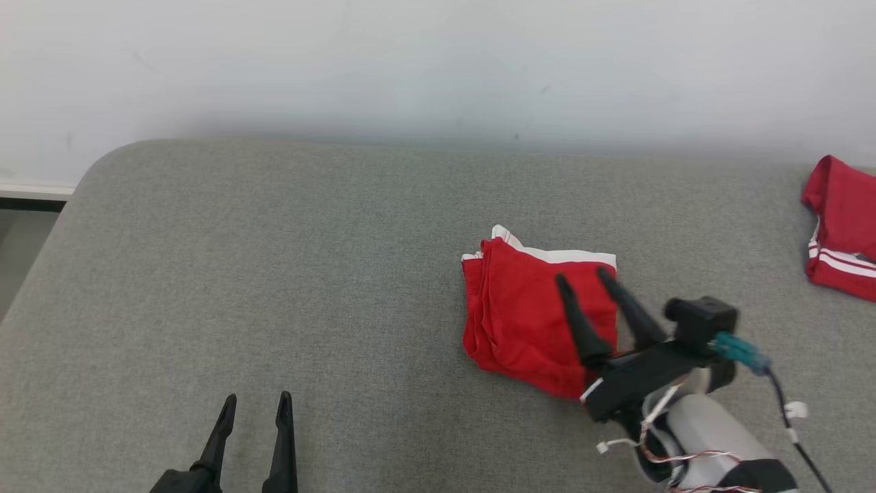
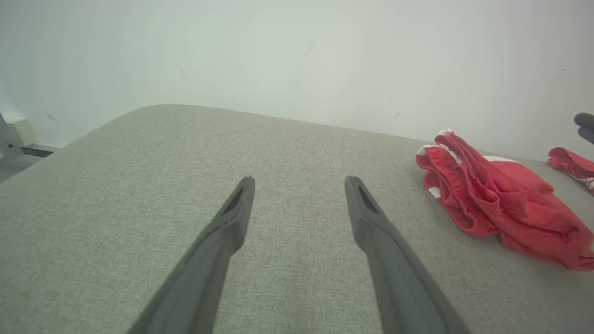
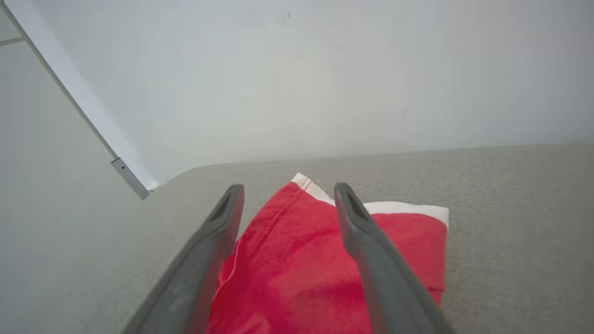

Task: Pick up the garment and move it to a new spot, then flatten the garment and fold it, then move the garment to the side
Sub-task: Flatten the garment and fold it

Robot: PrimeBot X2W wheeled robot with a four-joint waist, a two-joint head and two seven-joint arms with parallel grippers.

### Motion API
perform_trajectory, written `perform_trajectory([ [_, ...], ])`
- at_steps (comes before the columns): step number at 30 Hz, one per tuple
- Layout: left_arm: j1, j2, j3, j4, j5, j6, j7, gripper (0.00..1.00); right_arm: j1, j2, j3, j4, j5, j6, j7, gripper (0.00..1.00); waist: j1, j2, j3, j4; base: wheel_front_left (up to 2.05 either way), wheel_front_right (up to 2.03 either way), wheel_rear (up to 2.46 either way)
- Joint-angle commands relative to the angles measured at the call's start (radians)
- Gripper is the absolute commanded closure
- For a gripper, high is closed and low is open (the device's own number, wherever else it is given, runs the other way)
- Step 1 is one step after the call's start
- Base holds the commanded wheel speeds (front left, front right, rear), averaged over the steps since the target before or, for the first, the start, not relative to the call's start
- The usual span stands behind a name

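A red garment with white trim (image 1: 520, 315) lies folded into a compact bundle right of centre on the grey cushioned surface (image 1: 274, 274). It also appears in the left wrist view as the red garment (image 2: 501, 204) and in the right wrist view as the red garment (image 3: 297, 264). My right gripper (image 1: 584, 275) hovers over the bundle's right half, open, with nothing between its fingers (image 3: 218, 222). My left gripper (image 1: 256, 400) rests open near the front edge, well left of the garment, over bare fabric; its fingers (image 2: 236, 204) are spread.
A second red garment with white stripes (image 1: 842, 226) lies at the far right edge of the surface. A pale wall (image 1: 438, 61) runs behind the surface. The surface's rounded left corner (image 1: 102, 164) drops to a floor strip.
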Motion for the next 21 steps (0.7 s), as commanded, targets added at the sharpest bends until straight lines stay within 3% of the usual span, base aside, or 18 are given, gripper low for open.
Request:
perform_trajectory([
  [1,0.016,-0.001,0.004,-0.004,0.007,0.002,-0.003,0.00,0.022,-0.006,-0.048,-0.037,-0.028,-0.003,-0.004,0.00,-0.0001,0.0000,-0.001,-0.007,0.00,0.00,0.00],
  [11,0.021,-0.001,0.012,-0.020,0.035,-0.001,-0.003,0.00,0.174,0.025,-0.346,-0.215,-0.217,-0.003,-0.002,0.00,-0.0001,0.0000,-0.008,-0.018,0.00,0.00,0.00],
  [21,0.049,-0.001,0.047,-0.061,0.111,0.030,-0.003,0.00,0.362,0.110,-0.499,-0.369,-0.322,-0.003,-0.002,0.00,-0.0001,0.0000,-0.022,-0.072,0.00,0.00,0.00],
])
